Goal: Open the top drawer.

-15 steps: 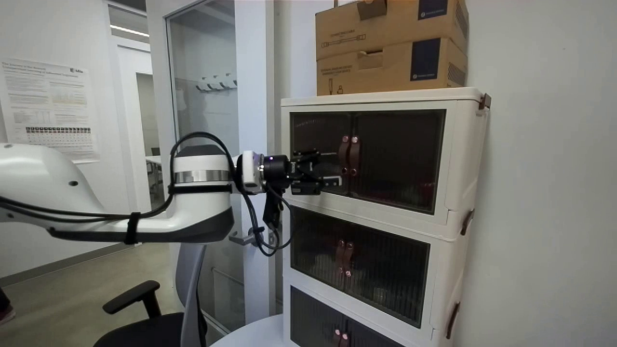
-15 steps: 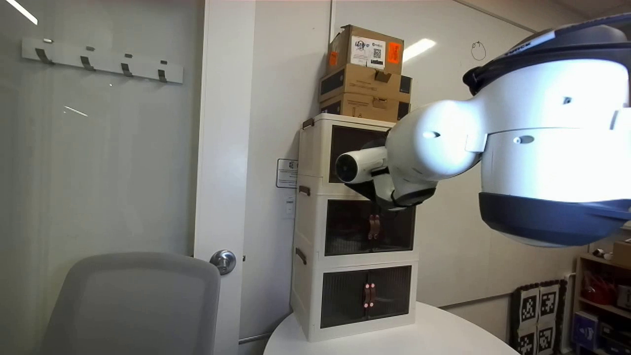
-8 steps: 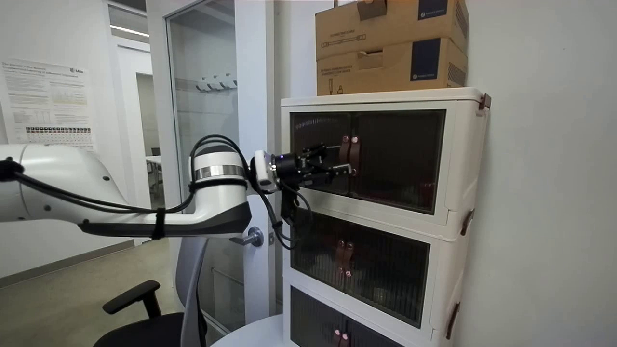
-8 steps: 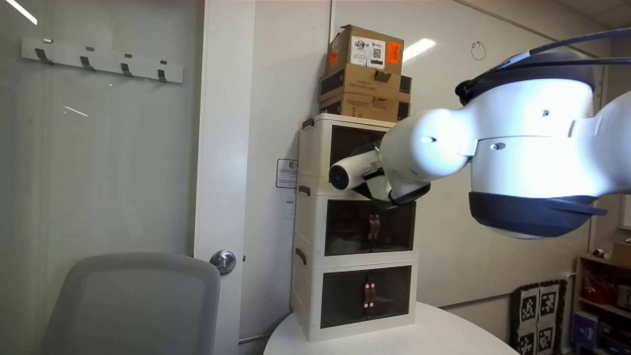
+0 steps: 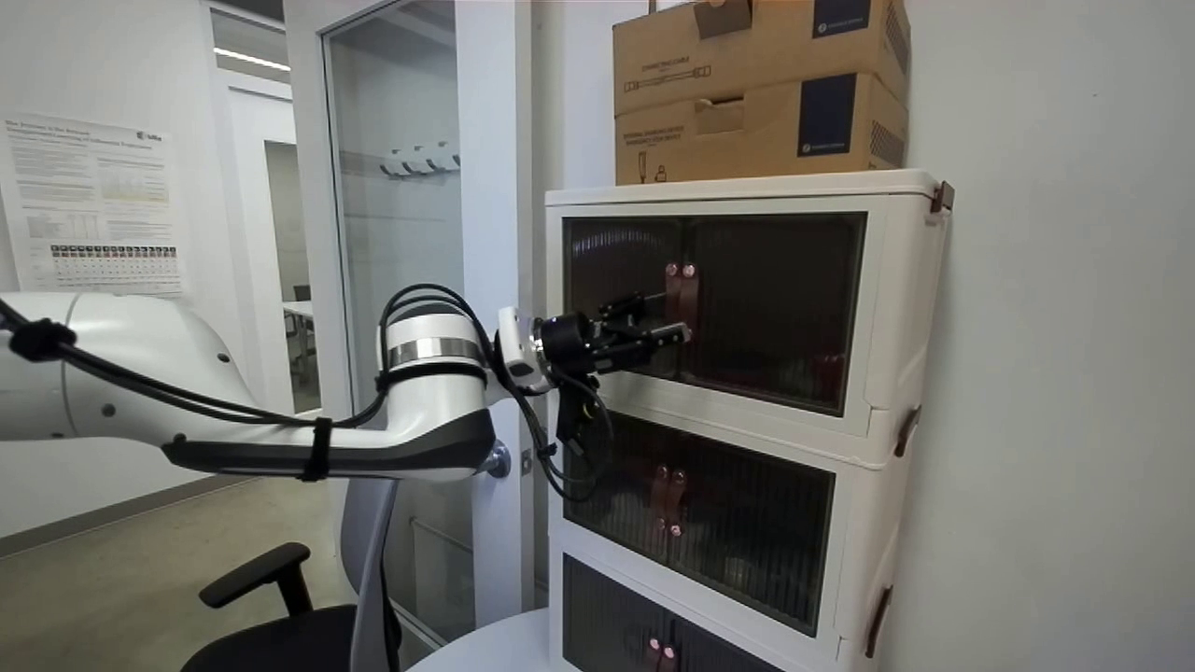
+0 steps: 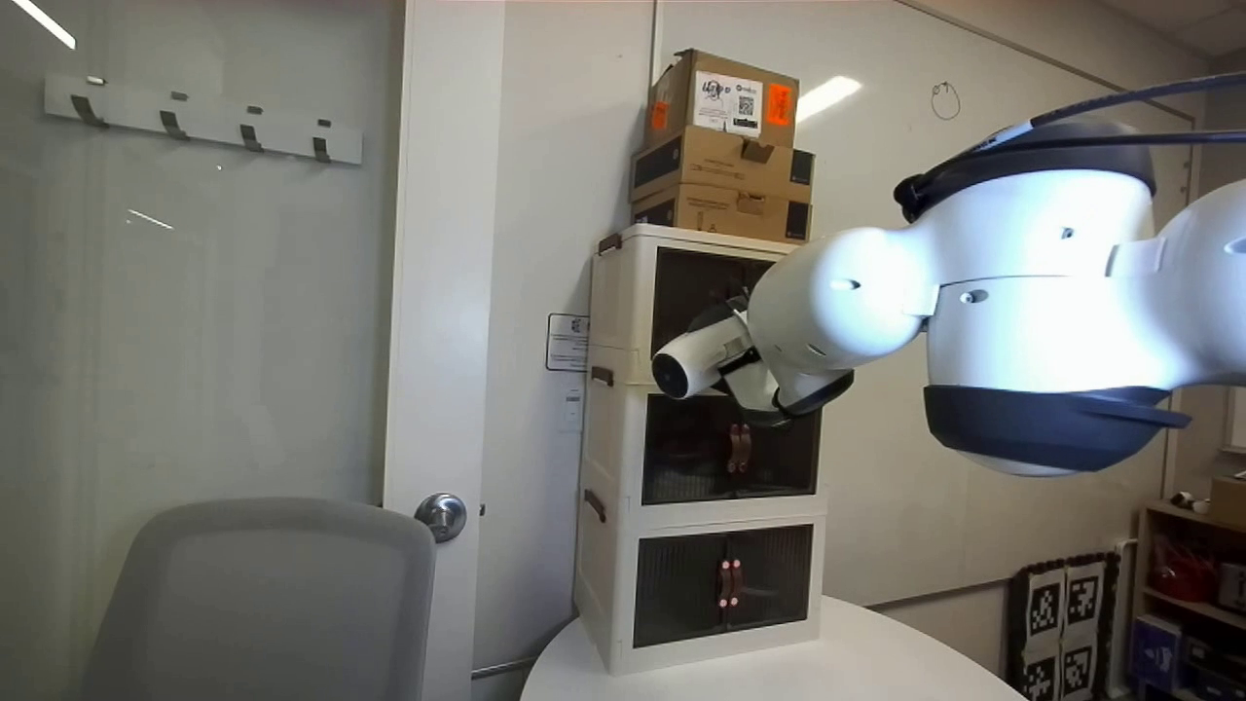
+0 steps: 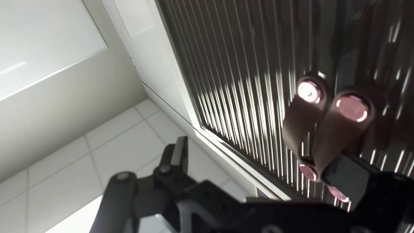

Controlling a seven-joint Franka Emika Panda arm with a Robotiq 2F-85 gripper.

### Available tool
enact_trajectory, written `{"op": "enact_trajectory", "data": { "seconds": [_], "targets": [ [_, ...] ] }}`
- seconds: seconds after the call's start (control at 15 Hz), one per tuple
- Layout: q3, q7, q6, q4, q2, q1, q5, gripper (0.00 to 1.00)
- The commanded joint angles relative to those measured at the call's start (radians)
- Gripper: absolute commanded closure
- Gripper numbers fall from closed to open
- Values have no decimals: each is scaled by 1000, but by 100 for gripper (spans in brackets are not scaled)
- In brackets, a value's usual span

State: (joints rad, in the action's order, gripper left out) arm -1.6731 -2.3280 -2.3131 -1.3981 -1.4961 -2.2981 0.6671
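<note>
- While the top drawer (image 5: 747,313) stands closed, we note in an exterior view that the gripper (image 5: 674,315) has shifted right over the last sec.; its fingertips (image 5: 674,335) now overlap the strap handles (image 5: 690,297), where a moment ago they sat just left.
- Attitude: angled up slightly, vs. approx. level a sec. ago.
- Tool state: jaws spread wide, nothing held as far as we can see.
- Contact: wrist view has one finger (image 7: 347,176) across the end of a strap; touching or just beside, we can't tell. Opp. finger is well apart from both straps.
- Location: top drawer is the topmost tier, above the two lower tiers (image 6: 681,514) & below the cardboard boxes (image 6: 722,161), part hidden by the arm (image 6: 837,292) in an exterior view.
- Drawer front: no mvmt. obs. over the same sec.
- Meaning for task, our judgement: approach nearly done, opening not yet begun. Next move prob. req's a finger behind a strap, or jaws round it, then a pull to the near left.
- Risk, est.: w/ two straps so close together, a grip could catch both or slip off; pushing on to the far right would only press the front in. Rec. we confirm a strap lies between the jaws before closing them.
</note>
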Motion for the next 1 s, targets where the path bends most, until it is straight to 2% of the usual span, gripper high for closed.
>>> {"op": "enact_trajectory", "data": {
  "seconds": [0.0, 0.27, 0.67, 0.93],
  "targets": [
    [-10, 7, 19, -82, 0, 24, 46, 0],
    [-14, -35, -14, -205, 0, 105, 131, 0],
    [-10, -126, -59, -427, 1, 283, 239, 0],
    [28, -277, -192, -557, 1, 387, 255, 0]
  ]
}}
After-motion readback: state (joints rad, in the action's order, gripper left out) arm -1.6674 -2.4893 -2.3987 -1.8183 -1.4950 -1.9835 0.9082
